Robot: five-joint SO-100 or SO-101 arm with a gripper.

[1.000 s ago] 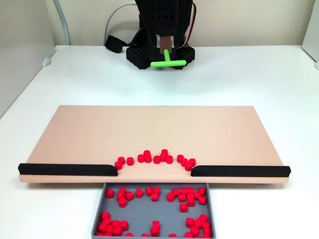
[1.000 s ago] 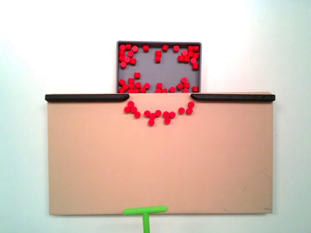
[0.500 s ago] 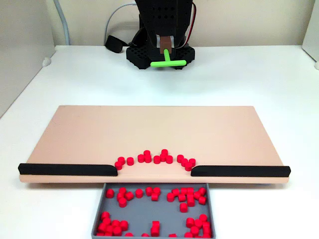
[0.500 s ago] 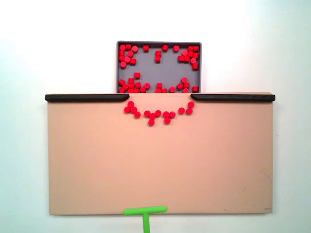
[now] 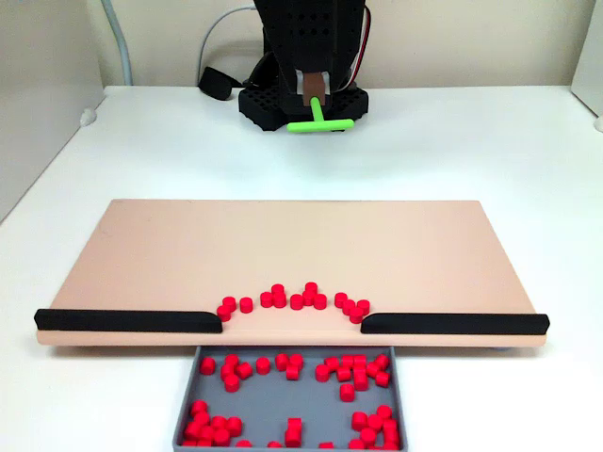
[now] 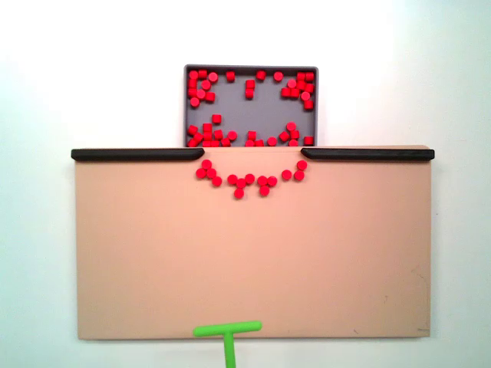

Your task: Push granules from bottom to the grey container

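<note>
An arc of red granules (image 5: 297,299) lies on the tan board (image 5: 283,240) in the gap between two black bars. More granules lie scattered in the grey container (image 5: 259,394) just below that gap. In a fixed view from above, the arc of granules (image 6: 249,181) sits right below the grey container (image 6: 252,115). My gripper (image 5: 315,94) hangs at the arm's base, just behind the board, shut on the stem of the green T-shaped pusher (image 5: 320,124). The pusher's crossbar (image 6: 227,329) hovers over the board's edge farthest from the container.
Black bars (image 5: 127,321) (image 5: 454,323) line the board's edge on both sides of the gap. The black arm base (image 5: 273,104) stands on the white table (image 5: 490,151) behind the board, with a cable and a grey wall panel (image 5: 42,85) at the left.
The green pusher has crept slightly toward the board. The granules, board and container have not moved.
</note>
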